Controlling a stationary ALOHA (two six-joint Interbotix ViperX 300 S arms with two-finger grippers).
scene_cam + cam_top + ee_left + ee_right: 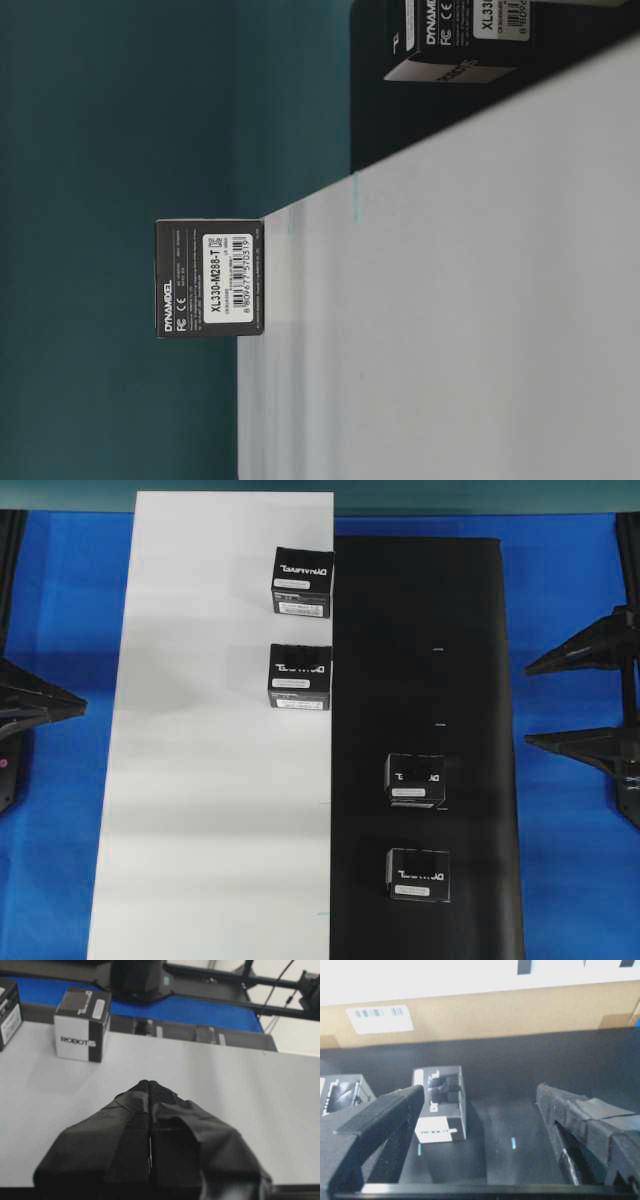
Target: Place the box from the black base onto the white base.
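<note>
Two small black boxes stand on the black base (470, 630): one (415, 782) mid-sheet, another (418, 875) nearer the front. Two more boxes (302, 582) (299, 676) sit on the white base (200, 780) by its right edge. My right gripper (527, 704) hovers open and empty at the black base's right edge. In the right wrist view, a box (440, 1102) lies ahead, just inside the left finger (395, 1115) of my right gripper (481, 1090). My left gripper (149, 1082) is shut, empty, high beside the white base (225, 1090), with a box (82, 1024) far ahead to the left.
Blue table (65, 600) surrounds both sheets. A brown cardboard carton (485, 1017) with a label stands beyond the black base. My left gripper (85, 708) rests off the white base's left side. The table-level view shows one box (210, 278) on the white base.
</note>
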